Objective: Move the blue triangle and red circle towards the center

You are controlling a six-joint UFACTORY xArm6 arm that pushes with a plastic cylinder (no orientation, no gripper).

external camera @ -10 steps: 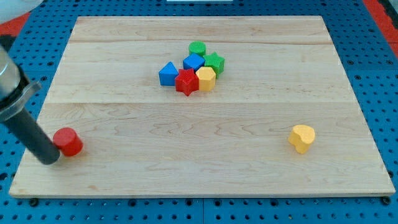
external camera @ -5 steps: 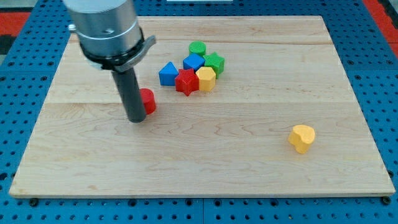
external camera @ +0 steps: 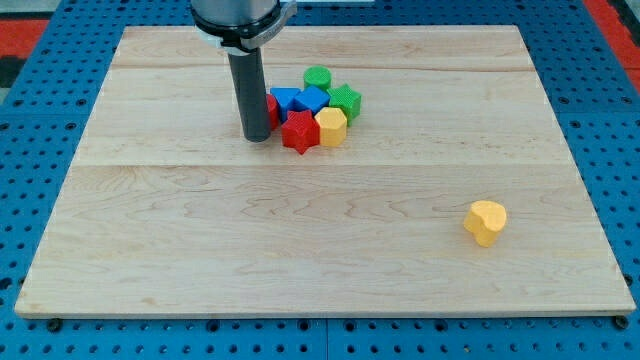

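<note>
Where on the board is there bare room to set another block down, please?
The whole lower half is bare up to the yellow block near the view's right edge. The left third, left of my tip, is free too. It is crowded at the upper middle: the red circle, blue triangle, red star and their neighbours are packed together beside my tip.

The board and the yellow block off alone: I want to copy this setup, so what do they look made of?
The board looks like pale unvarnished wood: visible grain, plank seams, dull surface. The yellow block looks like moulded plastic, possibly painted: even colour, smooth faces, faint sheen.
</note>
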